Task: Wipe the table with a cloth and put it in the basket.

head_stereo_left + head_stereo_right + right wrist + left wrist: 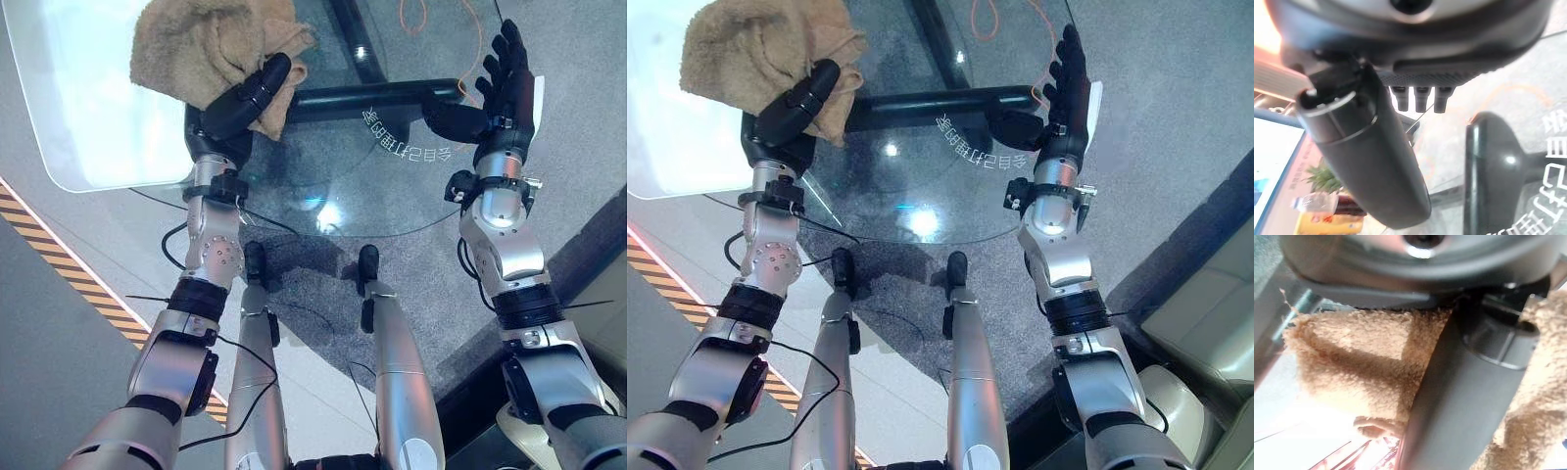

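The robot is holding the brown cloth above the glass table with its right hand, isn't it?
Not quite: it is the left hand that holds the brown cloth above the glass table, with the thumb curled over it. The left eye view shows this. The right hand is open, fingers straight, at the table's other edge, holding nothing.

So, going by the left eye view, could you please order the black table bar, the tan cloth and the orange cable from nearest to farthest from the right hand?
1. Black table bar: under the glass, just left of the right hand.
2. Orange cable: on the glass table, ahead and left.
3. Tan cloth: far left, under the left hand.
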Robot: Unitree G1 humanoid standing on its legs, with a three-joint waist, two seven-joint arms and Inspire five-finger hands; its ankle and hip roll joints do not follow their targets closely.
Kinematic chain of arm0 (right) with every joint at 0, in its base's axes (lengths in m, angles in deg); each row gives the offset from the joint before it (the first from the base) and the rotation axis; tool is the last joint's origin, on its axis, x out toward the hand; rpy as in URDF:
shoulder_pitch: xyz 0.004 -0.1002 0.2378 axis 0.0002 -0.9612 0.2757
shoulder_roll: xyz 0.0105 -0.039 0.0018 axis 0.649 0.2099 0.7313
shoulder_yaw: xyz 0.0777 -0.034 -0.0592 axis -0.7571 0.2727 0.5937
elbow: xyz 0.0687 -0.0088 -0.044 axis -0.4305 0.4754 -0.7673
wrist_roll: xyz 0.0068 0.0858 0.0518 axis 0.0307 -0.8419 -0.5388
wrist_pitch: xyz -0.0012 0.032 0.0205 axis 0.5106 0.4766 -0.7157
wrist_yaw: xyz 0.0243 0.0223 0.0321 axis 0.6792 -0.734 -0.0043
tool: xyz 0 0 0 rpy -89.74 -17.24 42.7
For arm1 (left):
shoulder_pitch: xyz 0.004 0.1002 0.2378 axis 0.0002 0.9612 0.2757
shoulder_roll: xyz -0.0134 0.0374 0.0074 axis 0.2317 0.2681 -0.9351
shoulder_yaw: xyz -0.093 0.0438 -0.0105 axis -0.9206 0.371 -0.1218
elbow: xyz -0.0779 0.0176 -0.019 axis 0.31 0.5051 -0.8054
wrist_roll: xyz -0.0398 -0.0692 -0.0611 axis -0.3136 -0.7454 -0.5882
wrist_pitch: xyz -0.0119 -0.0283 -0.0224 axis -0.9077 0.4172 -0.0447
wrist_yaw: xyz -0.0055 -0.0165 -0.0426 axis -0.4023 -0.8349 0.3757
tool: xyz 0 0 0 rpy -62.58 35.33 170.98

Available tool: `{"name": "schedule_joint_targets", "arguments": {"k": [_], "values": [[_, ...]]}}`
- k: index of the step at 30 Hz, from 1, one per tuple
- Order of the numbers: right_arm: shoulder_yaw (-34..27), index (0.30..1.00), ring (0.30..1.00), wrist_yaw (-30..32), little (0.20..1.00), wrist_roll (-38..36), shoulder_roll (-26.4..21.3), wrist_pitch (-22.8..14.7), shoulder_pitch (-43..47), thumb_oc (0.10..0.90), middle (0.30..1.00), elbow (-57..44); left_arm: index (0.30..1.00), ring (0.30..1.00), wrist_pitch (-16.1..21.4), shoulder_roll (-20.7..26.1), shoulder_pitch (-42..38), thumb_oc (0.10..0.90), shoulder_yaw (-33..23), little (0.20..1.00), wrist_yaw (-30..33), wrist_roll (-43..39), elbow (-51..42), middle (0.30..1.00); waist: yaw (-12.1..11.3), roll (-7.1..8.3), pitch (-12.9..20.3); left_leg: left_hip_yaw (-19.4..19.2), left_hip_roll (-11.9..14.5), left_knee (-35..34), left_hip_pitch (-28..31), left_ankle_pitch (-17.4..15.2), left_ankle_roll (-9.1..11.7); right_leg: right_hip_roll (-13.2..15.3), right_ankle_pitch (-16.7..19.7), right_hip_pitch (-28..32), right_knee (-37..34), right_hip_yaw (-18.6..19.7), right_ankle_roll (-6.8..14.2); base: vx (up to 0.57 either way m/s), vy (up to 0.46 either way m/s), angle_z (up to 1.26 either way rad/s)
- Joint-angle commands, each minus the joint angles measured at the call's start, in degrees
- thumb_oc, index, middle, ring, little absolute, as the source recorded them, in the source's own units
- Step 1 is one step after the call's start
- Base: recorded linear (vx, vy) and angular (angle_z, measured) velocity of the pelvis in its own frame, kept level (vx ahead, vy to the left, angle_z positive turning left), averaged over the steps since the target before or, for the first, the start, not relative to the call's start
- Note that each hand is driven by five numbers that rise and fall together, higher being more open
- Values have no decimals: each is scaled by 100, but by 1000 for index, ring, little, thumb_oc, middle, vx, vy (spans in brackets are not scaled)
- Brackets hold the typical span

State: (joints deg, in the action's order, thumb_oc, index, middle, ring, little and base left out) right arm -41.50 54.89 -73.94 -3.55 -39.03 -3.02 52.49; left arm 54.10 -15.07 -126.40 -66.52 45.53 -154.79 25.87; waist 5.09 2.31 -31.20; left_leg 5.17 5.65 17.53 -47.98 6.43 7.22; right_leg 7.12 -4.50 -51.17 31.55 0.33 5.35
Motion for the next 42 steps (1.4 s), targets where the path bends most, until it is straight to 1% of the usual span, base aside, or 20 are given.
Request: {"name": "schedule_joint_targets", "arguments": {"k": [1,4,5,9,15,17,19,21,25,30,32,37,38,42], "values": [[-583,900,900,410,900,64,-448,-434,188,800,900,-292,300,300,706,262,-901,100,-260,200,-735,-48,-276,300,10,60,141,-488,-477,210,361,-815,-533,-779,-30,661,-744,-21,-250,0,0,0],[-618,900,900,540,900,105,-519,-489,184,800,900,-84,300,300,727,311,-909,100,-284,200,-815,-126,-209,300,9,48,141,-483,-482,218,353,-820,-536,-782,-33,651,-729,-16,-246,0,0,0],[-630,900,900,742,900,230,-578,-541,153,800,900,58,300,300,751,363,-889,100,-296,200,-873,-175,-184,300,2,39,141,-483,-481,233,347,-830,-538,-782,-38,640,-703,-25,-242,0,0,0],[-689,900,900,1042,900,372,-701,-635,117,800,900,457,300,300,848,465,-889,100,-335,200,-961,-270,-129,300,-2,28,141,-478,-475,237,340,-860,-535,-788,-57,632,-694,-26,-227,0,0,0],[-605,900,900,1370,900,358,-867,-763,63,800,900,1216,300,300,1050,708,-976,100,-329,200,-975,-442,-28,300,-11,-8,141,-471,-481,265,298,-894,-527,-795,-87,588,-667,-36,-221,-4,3,-2],[-521,900,900,1495,900,365,-955,-748,66,800,900,1511,300,300,1105,810,-1053,100,-298,200,-962,-503,15,300,-14,-15,141,-468,-483,274,282,-901,-521,-794,-97,580,-665,-43,-222,0,0,0],[-481,900,900,1533,900,211,-1014,-804,24,800,900,1804,300,300,1125,914,-1114,100,-289,200,-939,-552,34,300,-18,-25,141,-466,-485,281,278,-905,-519,-795,-109,579,-661,-48,-231,0,0,0],[-438,900,900,1518,900,-40,-1063,-944,-66,800,900,2154,300,300,1172,1034,-1165,100,-277,200,-987,-652,92,300,-19,-29,141,-464,-483,298,260,-918,-515,-788,-121,569,-659,-53,-237,0,0,0],[-351,900,900,1520,900,-181,-1097,-1074,-170,800,900,2566,300,300,1244,1170,-1205,100,-260,200,-1069,-787,140,300,-29,-41,141,-463,-482,317,238,-932,-514,-784,-135,558,-655,-66,-247,0,0,0],[-224,900,900,1431,900,-463,-1109,-1223,-336,800,900,3107,300,300,1331,1319,-1262,100,-247,200,-984,-851,129,300,-38,-61,141,-459,-497,314,219,-928,-504,-803,-138,545,-678,-72,-265,0,0,0],[-206,900,900,1234,900,-627,-1115,-1366,-406,800,900,3494,300,300,1369,1412,-1292,100,-278,200,-896,-854,189,300,-62,-69,141,-455,-509,312,201,-923,-513,-810,-140,536,-691,-86,-277,-2,-15,0],[-190,900,900,974,900,-745,-1142,-1446,-476,800,900,3881,300,300,1410,1617,-1267,100,-336,200,-696,-904,291,300,-109,-76,141,-437,-511,325,180,-915,-514,-811,-149,535,-690,-120,-290,-1,-18,0],[-172,900,900,888,900,-815,-1115,-1510,-516,800,900,4061,300,300,1489,1674,-1242,100,-358,200,-620,-913,399,300,-126,-81,141,-429,-512,338,168,-915,-520,-812,-158,530,-683,-128,-302,0,0,0],[-156,900,900,724,900,-961,-1090,-1598,-590,800,900,4324,300,300,1600,1843,-1181,100,-439,200,-393,-941,566,300,-170,-89,141,-417,-521,341,147,-903,-528,-815,-170,533,-696,-162,-327,0,0,0]]}}
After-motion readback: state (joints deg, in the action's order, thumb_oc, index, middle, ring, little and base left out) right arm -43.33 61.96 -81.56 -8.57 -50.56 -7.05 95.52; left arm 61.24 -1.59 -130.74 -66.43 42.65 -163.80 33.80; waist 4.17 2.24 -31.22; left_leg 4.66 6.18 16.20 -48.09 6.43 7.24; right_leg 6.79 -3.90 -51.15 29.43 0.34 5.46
